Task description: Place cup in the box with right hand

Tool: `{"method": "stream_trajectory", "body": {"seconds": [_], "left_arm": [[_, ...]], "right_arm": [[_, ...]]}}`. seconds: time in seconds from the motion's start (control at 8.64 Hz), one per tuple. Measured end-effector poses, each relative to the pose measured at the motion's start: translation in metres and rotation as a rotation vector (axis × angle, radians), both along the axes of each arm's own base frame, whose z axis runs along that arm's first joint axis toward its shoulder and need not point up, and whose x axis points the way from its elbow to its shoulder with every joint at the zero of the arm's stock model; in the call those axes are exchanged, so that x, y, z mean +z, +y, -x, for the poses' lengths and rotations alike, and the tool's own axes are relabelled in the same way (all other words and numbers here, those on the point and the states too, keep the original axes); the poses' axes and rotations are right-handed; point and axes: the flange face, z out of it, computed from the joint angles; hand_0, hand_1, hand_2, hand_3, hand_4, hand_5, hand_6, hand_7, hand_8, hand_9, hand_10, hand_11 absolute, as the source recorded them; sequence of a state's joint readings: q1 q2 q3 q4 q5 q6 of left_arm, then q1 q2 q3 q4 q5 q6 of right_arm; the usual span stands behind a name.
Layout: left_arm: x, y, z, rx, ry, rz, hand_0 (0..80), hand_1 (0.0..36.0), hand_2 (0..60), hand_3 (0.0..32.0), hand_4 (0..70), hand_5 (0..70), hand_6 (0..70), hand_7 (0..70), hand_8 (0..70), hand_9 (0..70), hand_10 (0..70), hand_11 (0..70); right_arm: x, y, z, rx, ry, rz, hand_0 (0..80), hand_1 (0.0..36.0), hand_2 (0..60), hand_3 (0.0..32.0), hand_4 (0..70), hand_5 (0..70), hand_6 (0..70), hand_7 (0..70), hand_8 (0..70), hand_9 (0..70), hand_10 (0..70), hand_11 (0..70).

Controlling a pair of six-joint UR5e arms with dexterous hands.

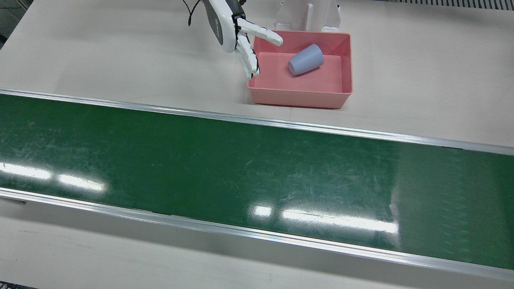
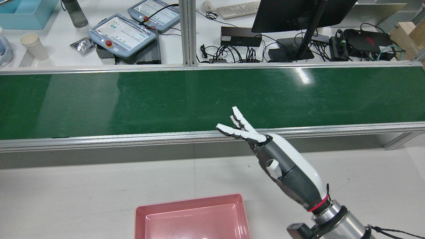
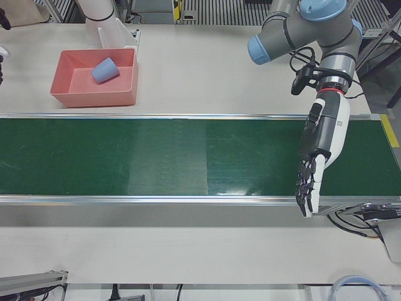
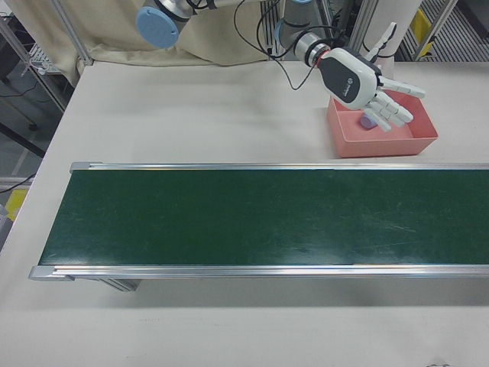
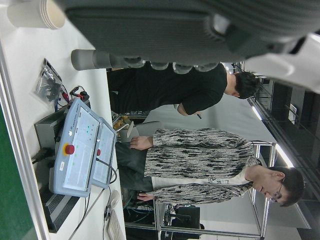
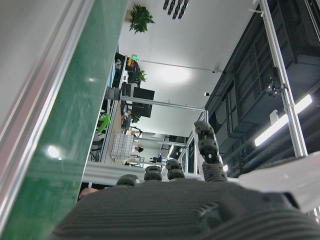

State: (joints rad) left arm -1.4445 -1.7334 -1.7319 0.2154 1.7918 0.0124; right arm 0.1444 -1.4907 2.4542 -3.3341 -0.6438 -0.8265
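Note:
A blue-grey cup (image 1: 306,59) lies on its side inside the pink box (image 1: 299,98), towards the box's back wall. My right hand (image 1: 241,40) hovers over the box's left rim with its fingers spread, open and holding nothing, apart from the cup. In the right-front view that hand (image 4: 374,92) hides most of the cup (image 4: 369,121). The rear view shows the same hand (image 2: 265,149) raised, with its fingers stretched towards the belt. My left hand (image 3: 316,163) hangs far off over the belt's operator-side edge, fingers straight out and empty.
A long green conveyor belt (image 1: 241,168) with metal rails runs across the table in front of the box. A white arm pedestal (image 1: 307,16) stands right behind the box. Beyond the belt are teach pendants (image 2: 121,33), a monitor (image 2: 298,13) and two people (image 5: 200,165).

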Motion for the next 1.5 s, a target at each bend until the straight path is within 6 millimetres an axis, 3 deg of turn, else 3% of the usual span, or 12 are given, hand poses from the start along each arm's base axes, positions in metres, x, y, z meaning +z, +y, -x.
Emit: {"method": "stream_trajectory", "body": {"seconds": [0.12,0.35,0.69,0.93,1.16,1.39,1.5], "left_arm": [[0.0,0.0,0.0,0.0,0.0,0.0,0.0,0.0,0.0,0.0,0.0,0.0,0.0,0.0,0.0,0.0,0.0,0.0],[0.0,0.0,0.0,0.0,0.0,-0.001,0.0,0.0,0.0,0.0,0.0,0.0,0.0,0.0,0.0,0.0,0.0,0.0],[0.0,0.0,0.0,0.0,0.0,-0.001,0.0,0.0,0.0,0.0,0.0,0.0,0.0,0.0,0.0,0.0,0.0,0.0],[0.0,0.0,0.0,0.0,0.0,-0.001,0.0,0.0,0.0,0.0,0.0,0.0,0.0,0.0,0.0,0.0,0.0,0.0],[-0.001,0.0,0.0,-0.001,0.0,-0.001,0.0,0.0,0.0,0.0,0.0,0.0,0.0,0.0,0.0,0.0,0.0,0.0],[-0.001,0.0,0.0,-0.001,0.0,-0.002,0.0,0.0,0.0,0.0,0.0,0.0,0.0,0.0,0.0,0.0,0.0,0.0],[-0.001,0.0,0.0,0.0,0.0,-0.002,0.0,0.0,0.0,0.0,0.0,0.0,0.0,0.0,0.0,0.0,0.0,0.0]], "right_arm": [[0.018,-0.03,-0.034,0.043,0.012,0.012,0.0,0.0,8.2,0.0,7.6,0.0,3.9,18.2,2.5,8.8,0.0,0.0],[0.043,-0.088,-0.106,0.09,0.083,0.022,0.0,0.0,7.4,0.0,3.7,0.0,4.9,22.7,3.7,11.3,0.0,0.0],[0.118,-0.172,-0.208,0.121,0.156,0.145,0.0,0.0,7.6,0.0,0.9,0.0,6.2,27.8,5.7,14.9,1.5,1.9],[0.159,-0.201,-0.276,0.164,0.172,0.216,0.5,0.0,10.8,0.0,2.2,0.0,7.5,34.3,6.4,16.8,1.7,2.3],[0.211,-0.226,-0.319,0.184,0.12,0.259,1.0,0.0,12.1,0.0,8.2,0.0,7.7,35.7,6.7,17.3,1.0,1.2],[0.243,-0.232,-0.361,0.24,0.076,0.288,5.5,0.8,13.1,0.0,11.1,0.0,7.8,35.7,6.8,17.4,1.2,1.5],[0.256,-0.229,-0.384,0.282,0.068,0.307,5.2,0.7,11.3,0.0,6.4,0.1,7.8,35.7,7.2,17.5,1.0,1.4]]}}
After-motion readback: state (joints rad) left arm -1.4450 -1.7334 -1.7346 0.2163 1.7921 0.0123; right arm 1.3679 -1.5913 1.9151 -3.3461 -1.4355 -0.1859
